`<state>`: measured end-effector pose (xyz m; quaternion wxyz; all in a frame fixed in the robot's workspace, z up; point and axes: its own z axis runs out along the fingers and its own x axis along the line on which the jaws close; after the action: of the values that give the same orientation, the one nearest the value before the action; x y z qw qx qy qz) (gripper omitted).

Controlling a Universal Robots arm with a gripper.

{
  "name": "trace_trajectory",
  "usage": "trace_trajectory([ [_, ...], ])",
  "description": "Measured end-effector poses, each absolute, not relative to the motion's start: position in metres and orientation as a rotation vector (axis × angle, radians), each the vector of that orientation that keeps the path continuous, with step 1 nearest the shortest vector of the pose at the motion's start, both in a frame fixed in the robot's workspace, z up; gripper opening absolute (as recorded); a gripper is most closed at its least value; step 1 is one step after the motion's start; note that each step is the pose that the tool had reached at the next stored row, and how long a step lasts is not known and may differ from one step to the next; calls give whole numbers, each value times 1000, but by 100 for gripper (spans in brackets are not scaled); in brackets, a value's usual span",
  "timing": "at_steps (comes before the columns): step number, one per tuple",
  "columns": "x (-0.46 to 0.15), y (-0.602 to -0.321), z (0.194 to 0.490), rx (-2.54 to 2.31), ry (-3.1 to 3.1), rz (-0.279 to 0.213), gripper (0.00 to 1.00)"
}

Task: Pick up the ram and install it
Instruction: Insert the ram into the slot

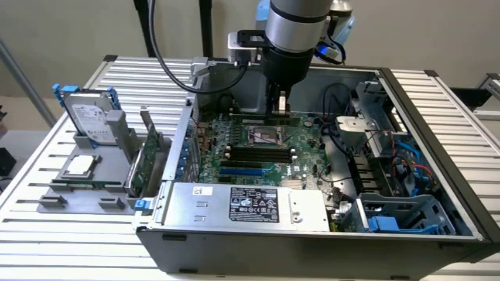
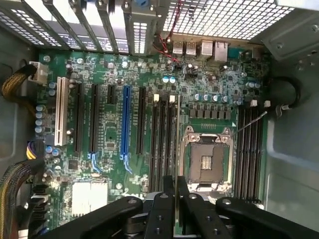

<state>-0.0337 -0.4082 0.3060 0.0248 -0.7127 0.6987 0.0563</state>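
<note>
My gripper (image 2: 176, 191) pinches the ram (image 1: 254, 119) mid-length, holding it on edge over the motherboard (image 2: 114, 149), beside the processor socket (image 2: 207, 159). Judged light, stiff and fragile: hold it by the flat faces, gently.

ram (image 2: 177, 191) in end effector (image 1: 281, 109) above motherboard (image 1: 226, 137) | hard drive (image 1: 88, 120) outside case (image 1: 312, 252), exterior view's left

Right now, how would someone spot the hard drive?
Beside the open computer case, on the exterior view's left, sits a grey holder. The hard drive stands upright at its far end: silver with blue rails, unlike the green expansion card nearby.
</note>
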Motion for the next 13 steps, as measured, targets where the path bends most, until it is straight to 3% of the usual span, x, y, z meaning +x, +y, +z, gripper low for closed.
trace_trajectory([
  [13, -34, -408, 306, -2204, 2161, 174, 0],
])
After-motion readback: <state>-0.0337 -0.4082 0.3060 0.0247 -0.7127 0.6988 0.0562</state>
